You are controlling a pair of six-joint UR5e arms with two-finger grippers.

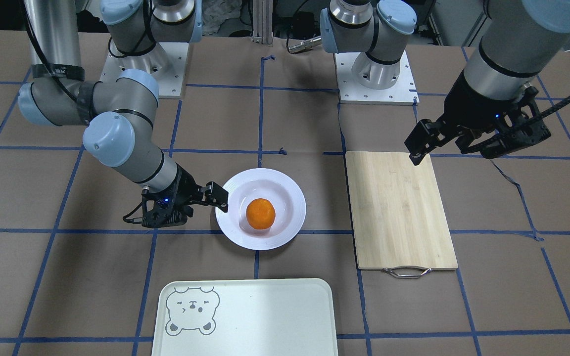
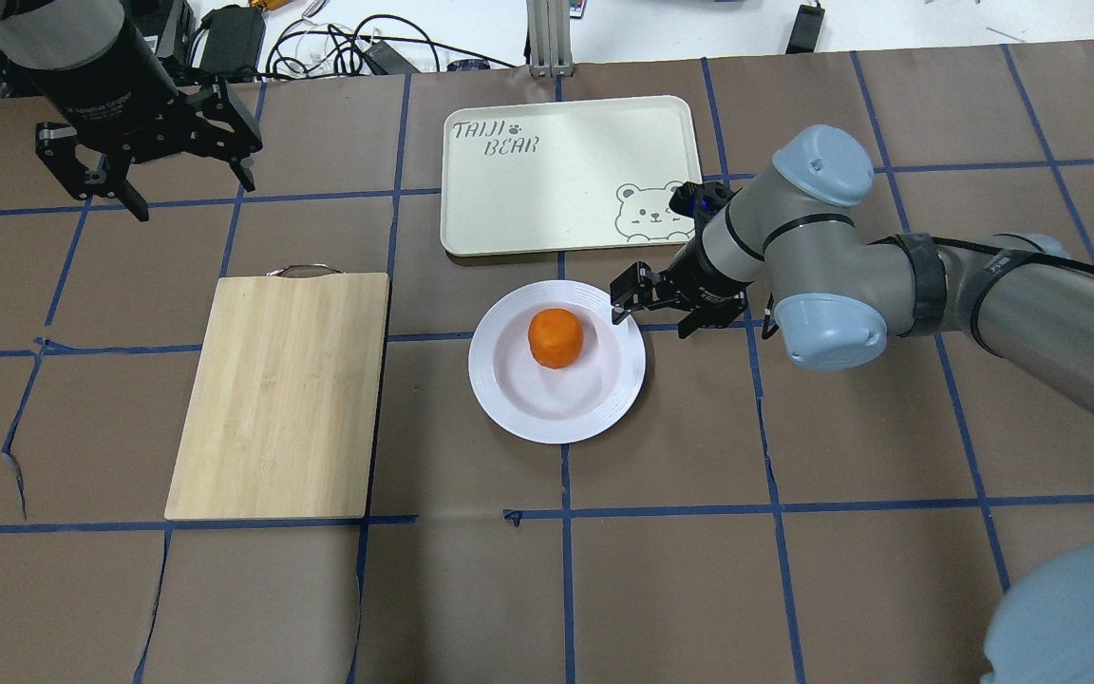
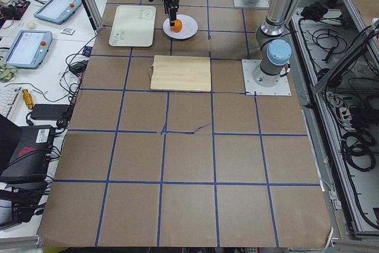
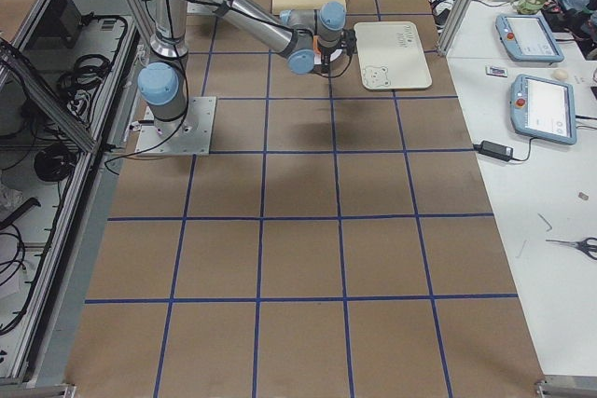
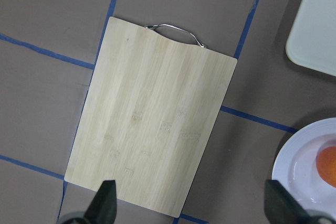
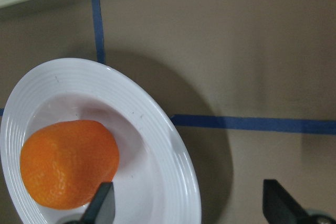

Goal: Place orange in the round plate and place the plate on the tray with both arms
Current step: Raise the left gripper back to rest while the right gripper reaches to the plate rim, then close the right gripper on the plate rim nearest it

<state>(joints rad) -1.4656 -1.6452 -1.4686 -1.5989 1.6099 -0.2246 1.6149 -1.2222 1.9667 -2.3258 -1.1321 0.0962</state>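
Observation:
The orange point(image 2: 556, 337) lies in the well of the round plate point(image 2: 528, 418), which rests on the table just in front of the tray point(image 2: 556, 161). My right gripper point(image 2: 651, 313) is low at the plate's right edge and open. In the right wrist view one fingertip point(image 6: 102, 205) hangs over the plate point(image 6: 173, 145) beside the orange point(image 6: 68, 163), the other over bare table, with the rim between them. My left gripper point(image 2: 153, 180) is open and holds nothing, high above the cutting board.
A bamboo cutting board point(image 2: 281, 394) with a metal handle lies left of the plate. The tray carries nothing. Brown paper with blue tape lines covers the table. Cables and tablets sit beyond the far edge.

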